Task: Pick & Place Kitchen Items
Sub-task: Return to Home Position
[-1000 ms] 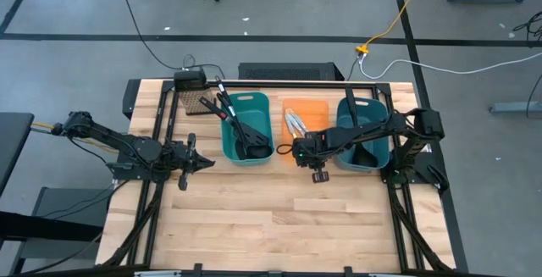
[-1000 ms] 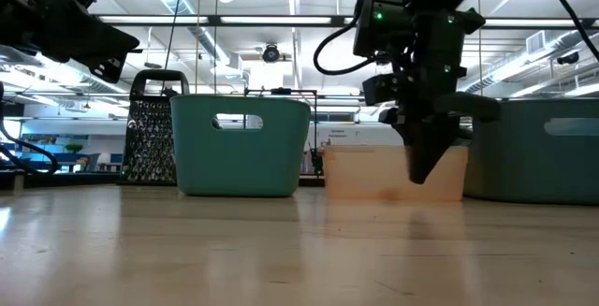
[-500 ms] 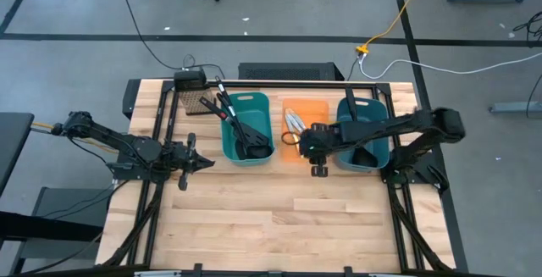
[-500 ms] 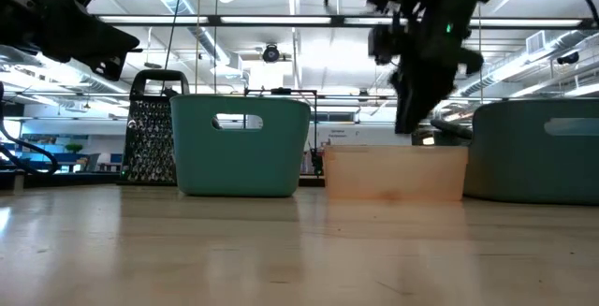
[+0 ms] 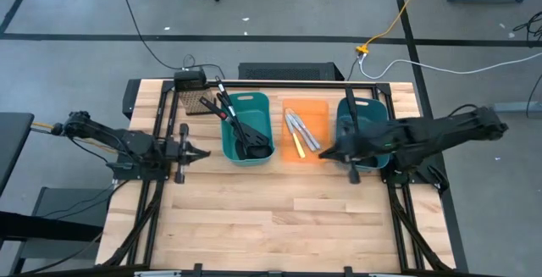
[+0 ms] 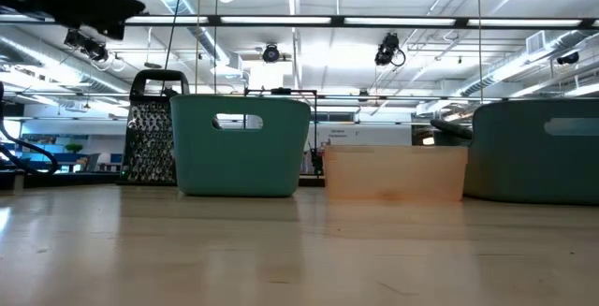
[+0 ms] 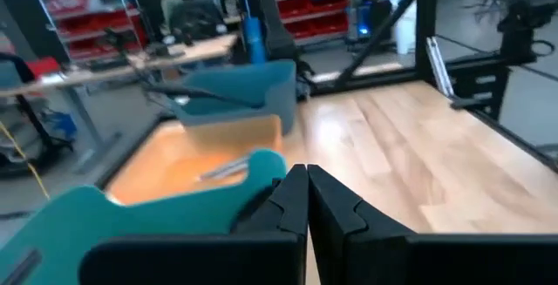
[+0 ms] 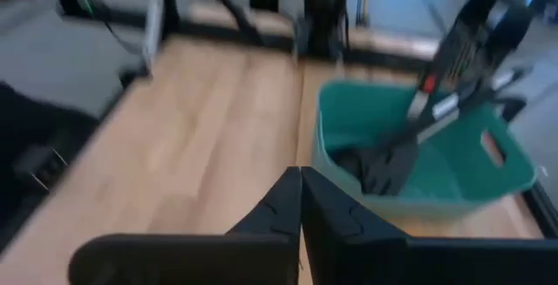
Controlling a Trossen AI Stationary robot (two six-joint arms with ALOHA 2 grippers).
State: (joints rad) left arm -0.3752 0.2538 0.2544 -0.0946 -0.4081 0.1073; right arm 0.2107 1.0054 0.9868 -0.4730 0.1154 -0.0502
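An orange bin (image 5: 313, 112) holds silver table knives (image 5: 298, 125) and a yellow-handled knife (image 5: 297, 146), all lying flat on its floor. Black ladles and slotted spatulas (image 5: 235, 123) stand slanted in the left teal bin (image 5: 258, 101), handles leaning over its far left rim; the right wrist view shows them too (image 8: 410, 137). My right gripper (image 5: 327, 153) hangs shut and empty, high above the table by the orange bin's near right corner. My left gripper (image 5: 201, 152) is shut and empty, left of the left teal bin.
A second teal bin (image 5: 366, 112) stands right of the orange one, partly under my right arm. A metal grater (image 6: 150, 128) stands at the far left behind the left teal bin. Bare wood table (image 5: 271, 226) spreads along the near side.
My right gripper has risen steeply out of the low view and drawn back toward the table's right edge, tipping up from pointing down. The yellow-handled knife now shows in the orange bin where it stood. My left gripper has lifted a little and rolled.
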